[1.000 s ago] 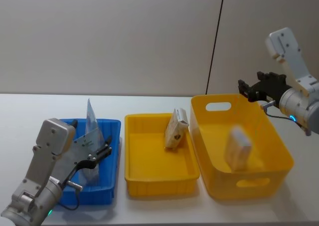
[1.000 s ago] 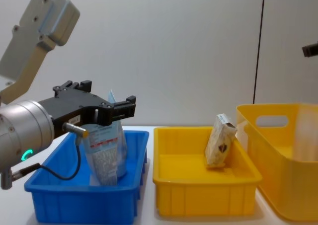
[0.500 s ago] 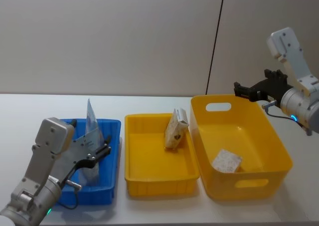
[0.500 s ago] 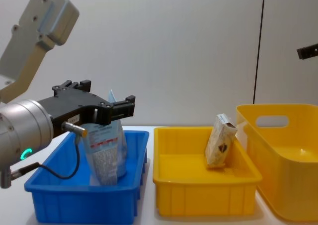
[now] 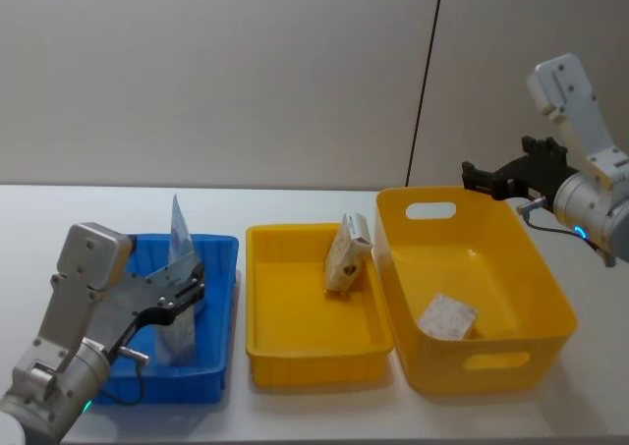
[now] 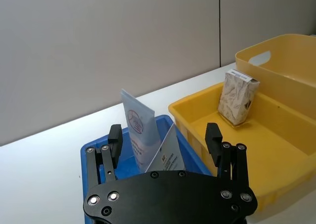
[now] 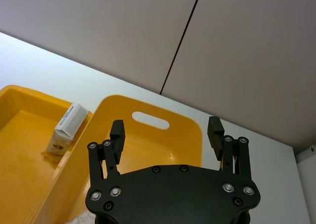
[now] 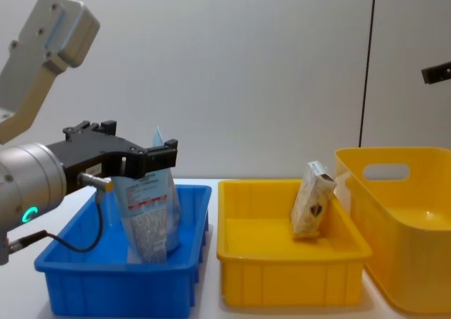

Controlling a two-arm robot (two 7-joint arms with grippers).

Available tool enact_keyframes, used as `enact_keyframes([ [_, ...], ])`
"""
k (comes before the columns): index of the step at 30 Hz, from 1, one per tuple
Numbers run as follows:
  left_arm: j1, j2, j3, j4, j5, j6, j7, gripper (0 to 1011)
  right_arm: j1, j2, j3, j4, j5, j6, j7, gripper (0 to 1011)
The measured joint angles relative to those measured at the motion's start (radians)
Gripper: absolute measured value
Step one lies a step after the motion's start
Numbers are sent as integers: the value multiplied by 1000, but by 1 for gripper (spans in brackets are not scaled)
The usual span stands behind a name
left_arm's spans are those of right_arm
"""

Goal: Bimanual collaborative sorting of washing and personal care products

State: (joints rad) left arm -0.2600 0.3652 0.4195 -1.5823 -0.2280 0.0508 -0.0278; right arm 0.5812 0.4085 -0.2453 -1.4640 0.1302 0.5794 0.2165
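A pale blue-white refill pouch point(image 5: 180, 258) point(image 8: 148, 213) point(image 6: 138, 135) stands upright in the blue bin point(image 5: 221, 312). My left gripper point(image 5: 197, 283) point(image 8: 161, 153) point(image 6: 164, 136) is open just in front of and above the pouch, not gripping it. A cream carton with a dark emblem point(image 5: 347, 254) point(image 8: 312, 199) point(image 6: 238, 97) leans against the right wall of the shallow yellow tray point(image 5: 295, 352). A small grey-white carton point(image 5: 447, 317) lies on the floor of the deep yellow bin point(image 5: 545, 288). My right gripper point(image 5: 478, 178) point(image 7: 166, 130) hangs open and empty above that bin's far rim.
The three bins stand side by side on a white table: blue on the left, the shallow yellow tray in the middle, the deep yellow bin point(image 8: 416, 263) on the right. A plain wall rises close behind the table. Bare tabletop lies behind the bins.
The small grey-white carton fell from mid-air and came to rest on the deep bin's floor. My left arm drew back and lowered slightly, away from the pouch. My right gripper stayed open.
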Motion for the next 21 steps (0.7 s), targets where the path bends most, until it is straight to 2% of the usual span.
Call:
enact_keyframes([
  [21,15,-48,-37,74,-37,14,-2,1001,0,0,0,0,0,0,0,1002],
])
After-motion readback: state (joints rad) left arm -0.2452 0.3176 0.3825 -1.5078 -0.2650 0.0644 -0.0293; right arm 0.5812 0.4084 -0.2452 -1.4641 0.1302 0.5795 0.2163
